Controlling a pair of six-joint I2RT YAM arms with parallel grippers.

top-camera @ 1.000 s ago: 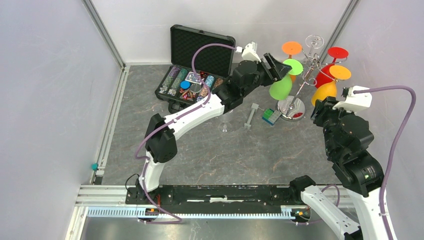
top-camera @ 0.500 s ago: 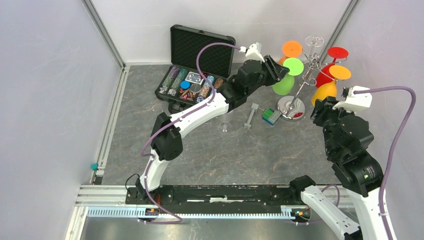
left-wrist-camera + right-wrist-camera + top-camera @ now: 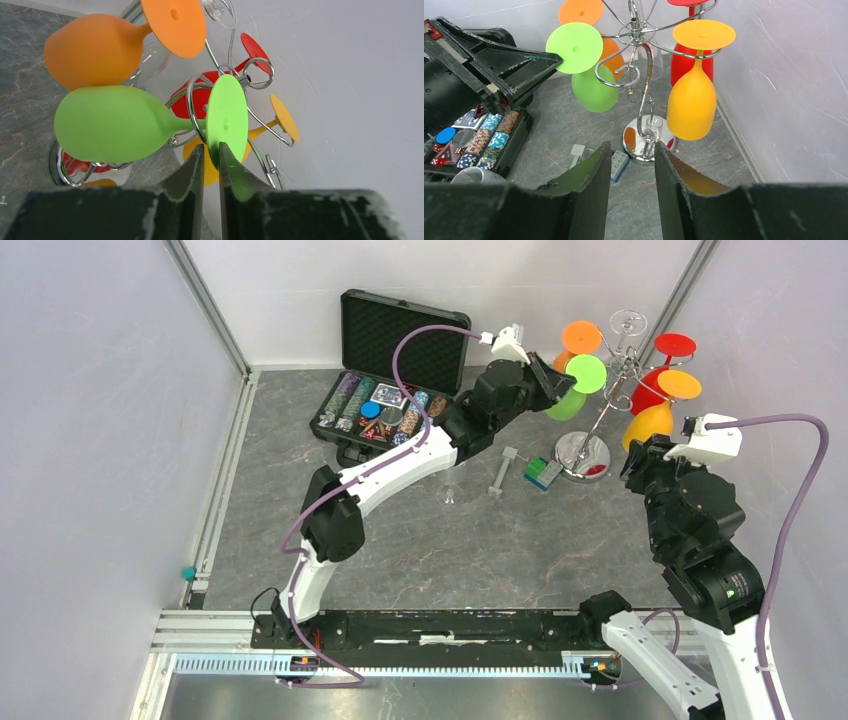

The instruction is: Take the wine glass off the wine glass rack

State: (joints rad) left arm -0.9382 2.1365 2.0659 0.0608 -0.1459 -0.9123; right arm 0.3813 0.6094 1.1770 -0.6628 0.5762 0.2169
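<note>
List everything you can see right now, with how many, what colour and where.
wine glass rack: one, chrome, far right of table
green wine glass: one, hanging on rack
orange wine glass, red wine glass, yellow wine glass: one each, hanging on rack
clear glass: two, one on rack, one on table near case
case: one, black, open, chips inside, far centre
toy brick: one, green-blue, beside rack base
left end effector: shut on green glass's foot
right end effector: open, facing rack

Lab test cell: white panel walls (image 3: 100,440), aluminium frame (image 3: 207,305).
</note>
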